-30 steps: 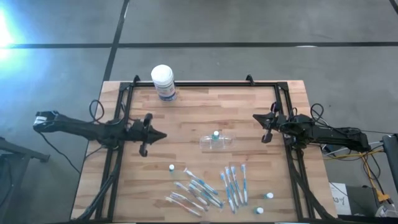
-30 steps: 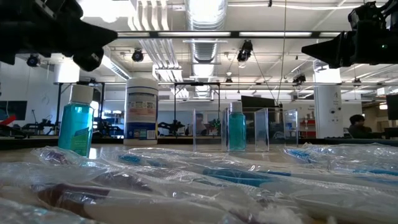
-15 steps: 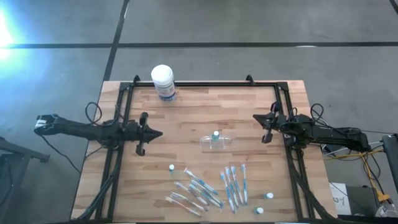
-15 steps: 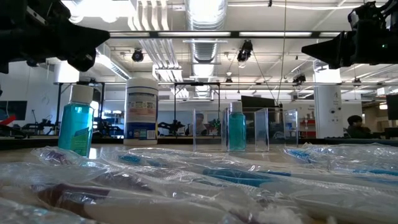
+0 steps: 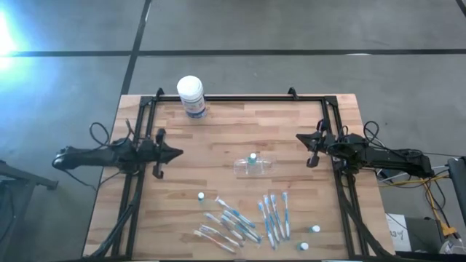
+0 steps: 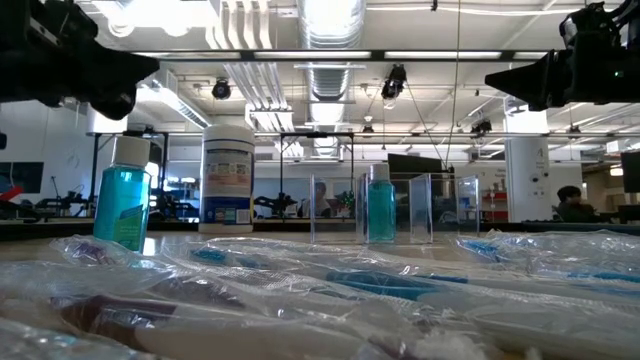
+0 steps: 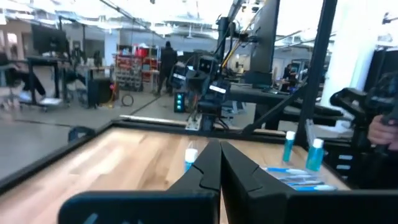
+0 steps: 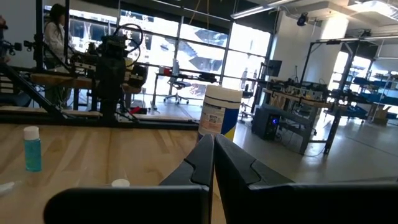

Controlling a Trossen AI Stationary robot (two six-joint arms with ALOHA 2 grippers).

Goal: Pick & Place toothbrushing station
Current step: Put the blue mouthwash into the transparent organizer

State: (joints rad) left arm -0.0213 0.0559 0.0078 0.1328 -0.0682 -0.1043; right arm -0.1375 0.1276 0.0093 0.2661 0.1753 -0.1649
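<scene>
Left gripper (image 5: 173, 153) at table's left edge, fingers pressed together, empty. Right gripper (image 5: 304, 140) at right edge, likewise closed, empty. Toothbrushing station (image 5: 253, 166) mid-table, well apart from both, holding a small blue bottle (image 5: 253, 157). Wrapped toothbrushes (image 5: 240, 222) heaped nearer the front; white tub (image 5: 191, 95) at the back. Judged risks: clear, light holder likely to slide or tip under a closing grip, spilling the bottle; closed fingers might shove it.

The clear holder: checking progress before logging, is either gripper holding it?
No. The clear holder sits mid-table, with the left gripper and right gripper both apart from it.
</scene>
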